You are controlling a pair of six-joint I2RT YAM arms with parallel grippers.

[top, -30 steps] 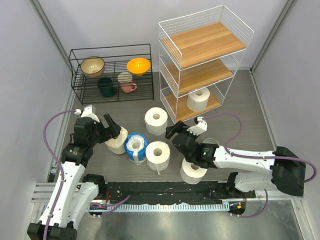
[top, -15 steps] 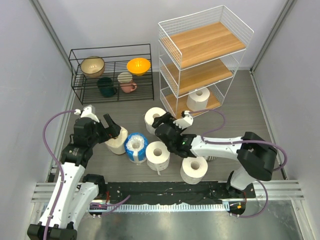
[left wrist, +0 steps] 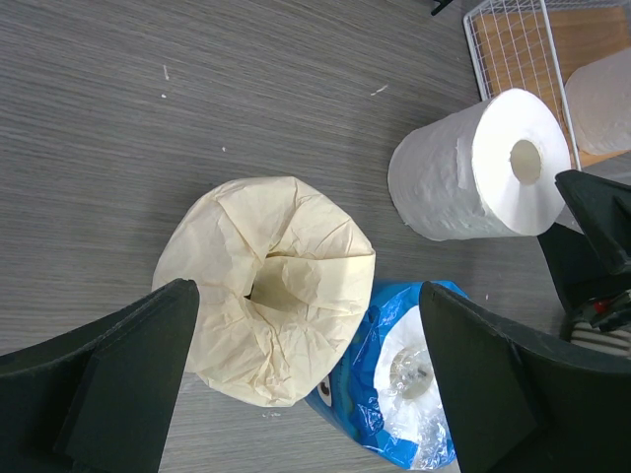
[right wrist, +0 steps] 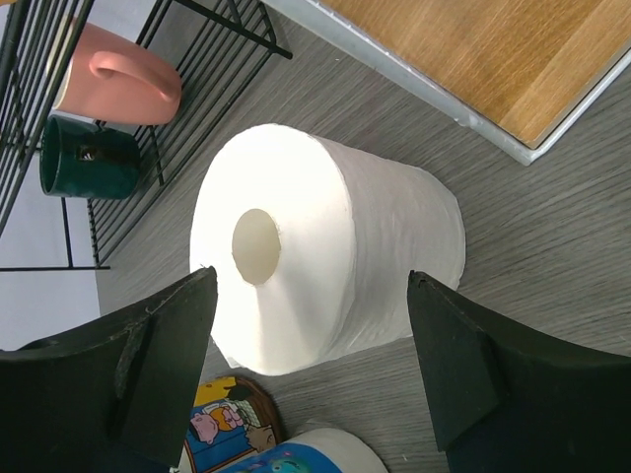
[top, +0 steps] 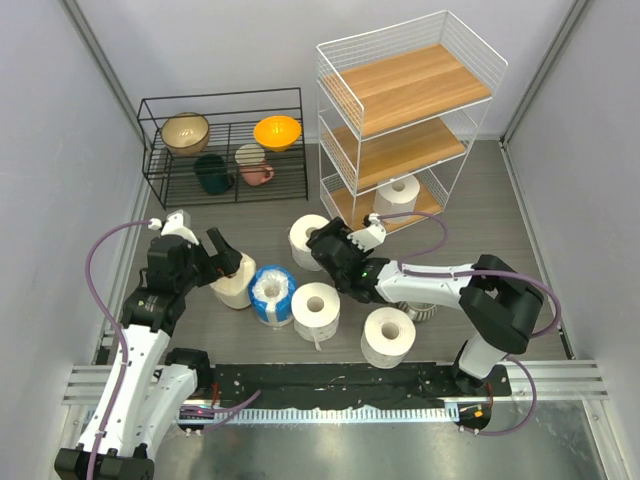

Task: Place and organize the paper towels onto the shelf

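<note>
Approach step: right pincer (right wrist: 312, 360), wide open and empty, brackets a white roll (right wrist: 325, 246) on the surface (top: 520, 230) just beside the shelf (top: 415, 85); next it should lower, close, lift.

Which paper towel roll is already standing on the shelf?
The plain white roll on the lowest wooden board of the white wire shelf; the rest stand on the grey table.

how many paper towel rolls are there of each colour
plain white paper towel rolls: 4
cream-beige crinkled paper towel roll: 1
blue-and-white plastic-wrapped paper towel roll: 1
total: 6
</note>
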